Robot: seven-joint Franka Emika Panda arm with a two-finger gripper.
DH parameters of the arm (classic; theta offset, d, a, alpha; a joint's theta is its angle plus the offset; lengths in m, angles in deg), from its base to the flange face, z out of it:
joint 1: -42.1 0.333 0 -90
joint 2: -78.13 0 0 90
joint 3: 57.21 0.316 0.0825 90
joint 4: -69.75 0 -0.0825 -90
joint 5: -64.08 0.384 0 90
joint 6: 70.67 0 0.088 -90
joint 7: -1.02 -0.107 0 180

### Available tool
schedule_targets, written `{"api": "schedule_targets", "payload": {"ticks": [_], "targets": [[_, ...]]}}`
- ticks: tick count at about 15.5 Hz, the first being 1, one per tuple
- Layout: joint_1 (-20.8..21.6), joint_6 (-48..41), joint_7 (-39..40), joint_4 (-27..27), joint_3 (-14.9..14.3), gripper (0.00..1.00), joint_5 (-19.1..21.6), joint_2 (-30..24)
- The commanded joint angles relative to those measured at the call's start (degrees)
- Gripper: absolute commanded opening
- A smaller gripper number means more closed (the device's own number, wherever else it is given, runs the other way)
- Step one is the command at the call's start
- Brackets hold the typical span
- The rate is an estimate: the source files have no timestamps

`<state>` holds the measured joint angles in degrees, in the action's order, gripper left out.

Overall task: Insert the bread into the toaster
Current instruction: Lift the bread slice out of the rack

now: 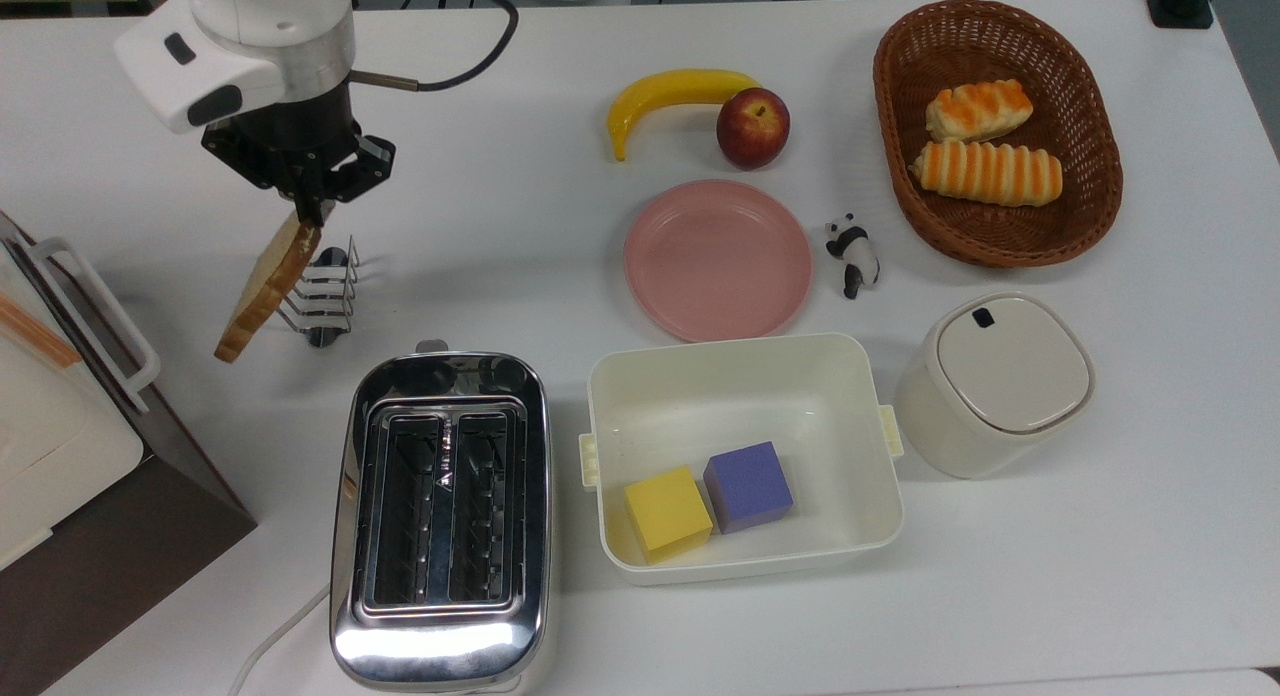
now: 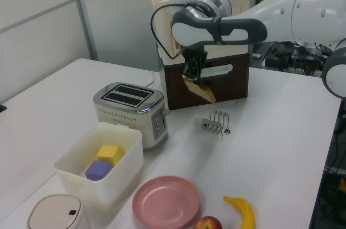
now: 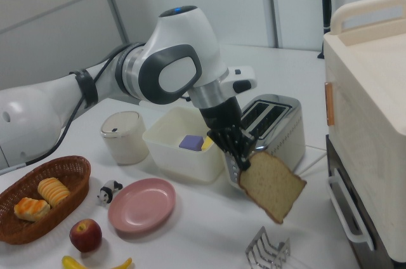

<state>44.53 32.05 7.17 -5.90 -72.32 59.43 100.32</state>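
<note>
My gripper [image 1: 305, 208] [image 2: 193, 78] [image 3: 244, 164] is shut on the top edge of the bread [image 1: 265, 286] [image 2: 202, 90] [image 3: 271, 184], a tan slice with brown crust that hangs tilted in the air. The slice is above and just to the top view's left of a small wire toast rack [image 1: 322, 294] [image 2: 216, 122] [image 3: 268, 249], clear of its wires. The chrome two-slot toaster [image 1: 441, 516] [image 2: 131, 107] [image 3: 271, 123] stands near the table's front edge in the top view, both slots open and empty, with a white cord at its corner.
A white and brown box appliance [image 1: 60, 416] with a handle stands at the top view's left edge, close to the bread. Right of the toaster: a cream tub [image 1: 870, 426] with yellow and purple cubes, pink plate [image 1: 718, 259], banana, apple, panda figure, lidded canister [image 1: 990, 381], basket [image 1: 1090, 206] of striped rolls.
</note>
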Motion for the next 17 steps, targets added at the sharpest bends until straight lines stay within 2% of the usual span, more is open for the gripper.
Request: {"api": "schedule_targets", "payload": {"ticks": [1, 9, 14, 17], "targets": [[0.21, 6.69, -6.22, -1.08, -0.19, 0.0, 5.43, -1.36], [0.65, 19.61, -18.09, -1.17, 0.16, 0.0, 13.52, -1.45], [1.09, 30.77, -19.07, -1.35, 0.69, 0.0, 18.53, -1.27], [2.4, 34.91, -18.63, -1.26, 0.87, 0.0, 19.24, -1.18]]}}
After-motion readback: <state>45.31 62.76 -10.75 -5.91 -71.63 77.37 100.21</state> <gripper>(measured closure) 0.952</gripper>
